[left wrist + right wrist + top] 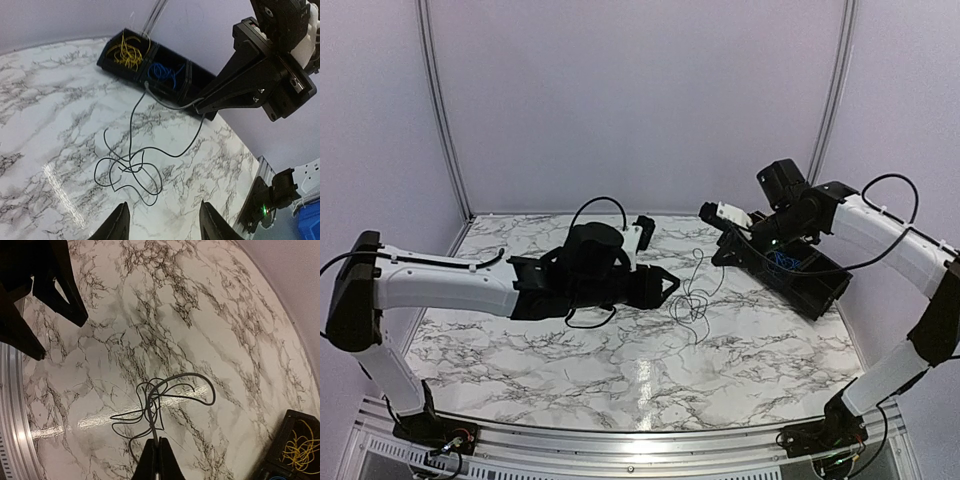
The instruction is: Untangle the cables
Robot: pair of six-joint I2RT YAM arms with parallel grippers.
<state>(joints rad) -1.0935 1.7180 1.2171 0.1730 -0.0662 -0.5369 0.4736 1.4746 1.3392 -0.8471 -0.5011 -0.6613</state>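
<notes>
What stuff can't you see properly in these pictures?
- Left wrist view: the right gripper partly covers the third compartment of the tray, so what is inside cannot be told.
- Right wrist view: the bottom right corner cuts the tray off, and only the yellow cables and a bit of blue cable show.
- Top view: the black cable is too thin to follow where its loops cross.

A black, compartmented tray (pixel 828 291) was set on the marbled desk (pixel 570 360), at its right edge.
</notes>
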